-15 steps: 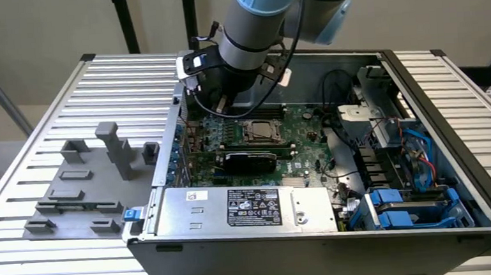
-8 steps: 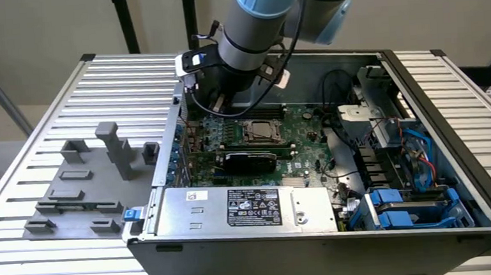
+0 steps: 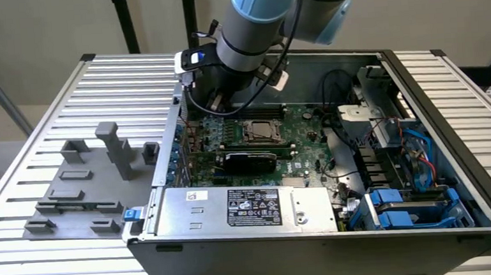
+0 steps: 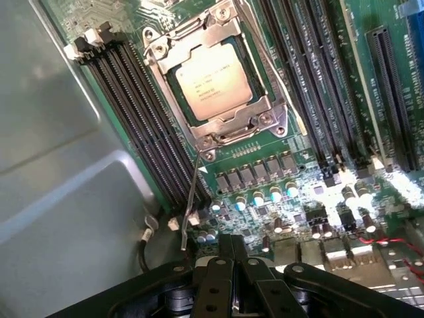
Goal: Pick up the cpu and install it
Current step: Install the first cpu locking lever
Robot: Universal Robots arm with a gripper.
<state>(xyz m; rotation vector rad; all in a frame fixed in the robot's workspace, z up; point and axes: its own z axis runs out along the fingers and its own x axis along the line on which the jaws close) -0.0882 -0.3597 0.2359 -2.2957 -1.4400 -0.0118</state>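
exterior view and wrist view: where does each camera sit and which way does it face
Exterior view: off the arm, above the open computer case, looking down into it; the arm reaches down inside.
Wrist view: on the wrist, looking past the shut gripper onto the motherboard, where the cpu sits in its socket.
Shared: both show the cpu in its socket and the motherboard around it.
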